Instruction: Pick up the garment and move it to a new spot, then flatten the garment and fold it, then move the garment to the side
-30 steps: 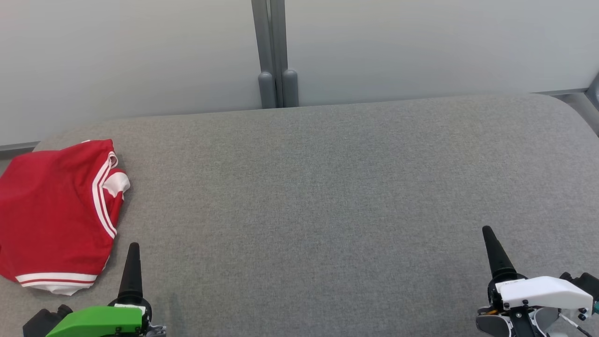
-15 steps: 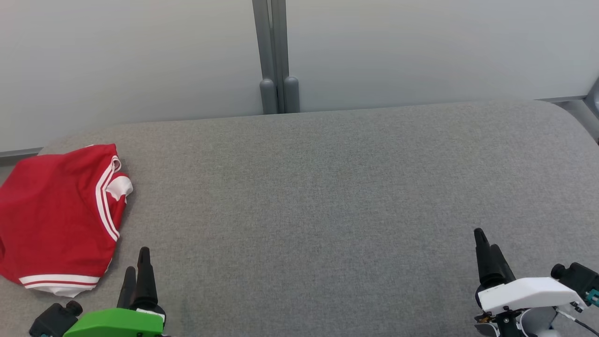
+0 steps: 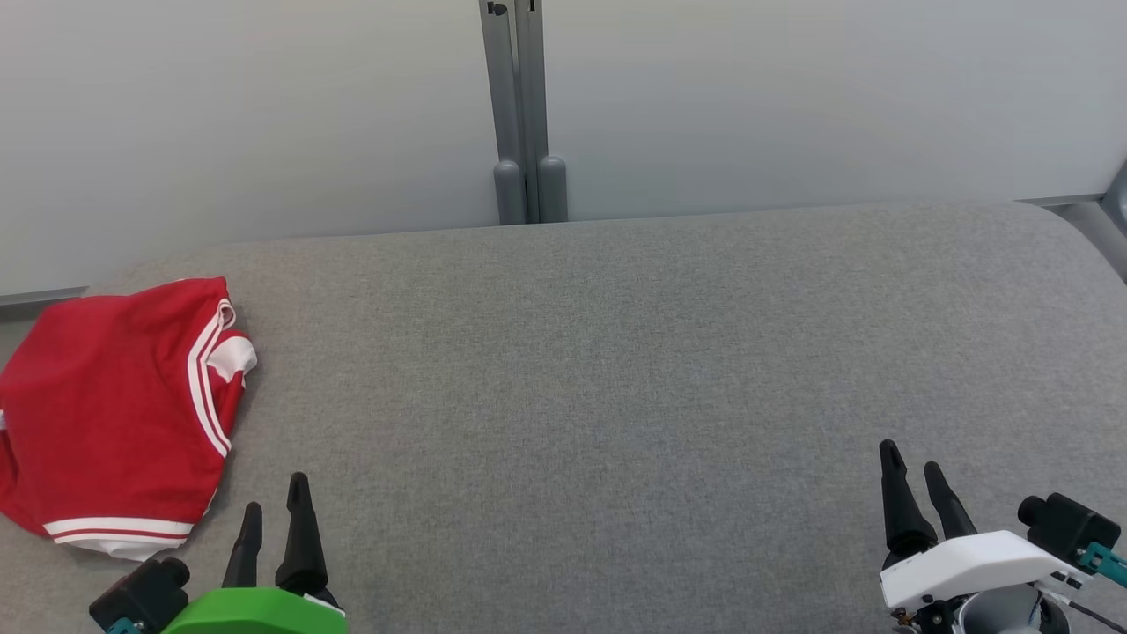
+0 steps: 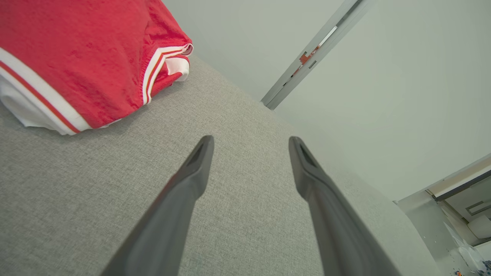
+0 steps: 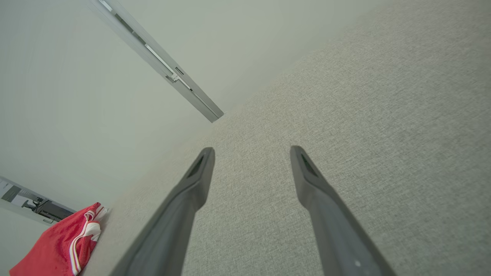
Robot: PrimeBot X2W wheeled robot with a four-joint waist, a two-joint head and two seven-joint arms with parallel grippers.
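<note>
Head view: red garment (image 3: 114, 414) lies at the worktop's (image 3: 616, 396) left edge; left hand (image 3: 276, 492) and right hand (image 3: 909, 456) gape wide, empty.
A shallow pinch from the nearby left hand could catch one layer and drag it off the edge.

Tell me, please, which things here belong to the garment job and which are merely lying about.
Part of the job:
- red garment, at the left end of the grey padded surface
- left gripper and right gripper, both open and empty

Just there:
- grey post
- pale wall panels
</note>
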